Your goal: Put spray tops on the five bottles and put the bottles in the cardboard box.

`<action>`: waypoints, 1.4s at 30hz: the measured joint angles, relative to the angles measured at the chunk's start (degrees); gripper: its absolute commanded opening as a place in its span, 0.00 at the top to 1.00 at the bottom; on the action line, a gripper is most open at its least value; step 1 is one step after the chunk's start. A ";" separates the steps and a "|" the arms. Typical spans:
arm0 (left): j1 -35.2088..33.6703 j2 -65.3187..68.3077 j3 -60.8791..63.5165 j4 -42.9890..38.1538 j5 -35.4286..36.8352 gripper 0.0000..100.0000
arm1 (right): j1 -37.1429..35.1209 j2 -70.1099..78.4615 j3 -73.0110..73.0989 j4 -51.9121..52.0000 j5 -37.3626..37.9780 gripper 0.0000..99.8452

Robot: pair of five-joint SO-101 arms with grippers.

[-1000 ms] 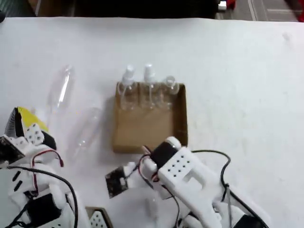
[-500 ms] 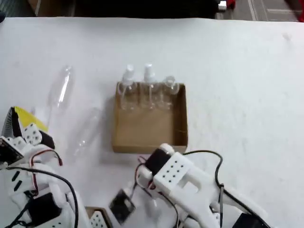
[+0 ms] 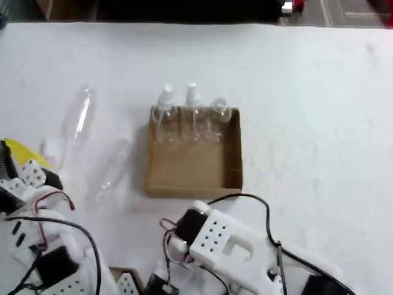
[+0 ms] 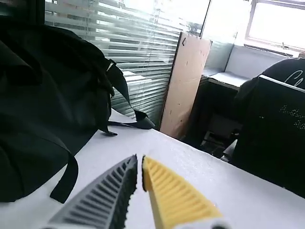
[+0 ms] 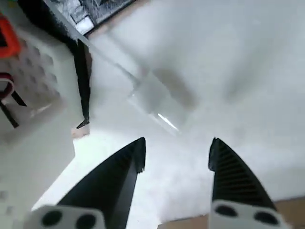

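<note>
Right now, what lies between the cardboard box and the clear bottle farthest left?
A second clear bottle, lying on its side, seen in the high view.

- Left gripper: one grey finger and one yellow finger, both wedge-shaped, with fine ribs on the inner faces.
- Right gripper: two black tapered fingers, ribbed on the inner faces, set on white bases with dark round holes.
- Right arm: blocky white shell with a grid of small dark holes, a black motor at its end, thin red wires beside the motor, and a black cable looping over the shell.
- Left arm: white parts dotted with dark holes, a black block, a red wire, and a black cable arching across it.
</note>
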 measured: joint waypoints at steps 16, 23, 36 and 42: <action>1.32 0.00 0.00 0.00 0.09 0.97 | 2.46 19.78 -2.99 -3.43 0.53 0.80; 1.32 0.00 0.00 0.00 0.09 0.97 | 1.14 21.54 -3.69 -4.92 0.53 0.81; 1.67 0.00 0.00 0.00 0.09 0.97 | 2.81 22.68 -3.78 -15.65 -10.73 0.96; 1.67 0.00 0.00 0.00 0.09 0.97 | 10.73 22.77 -8.88 -17.23 -15.30 0.96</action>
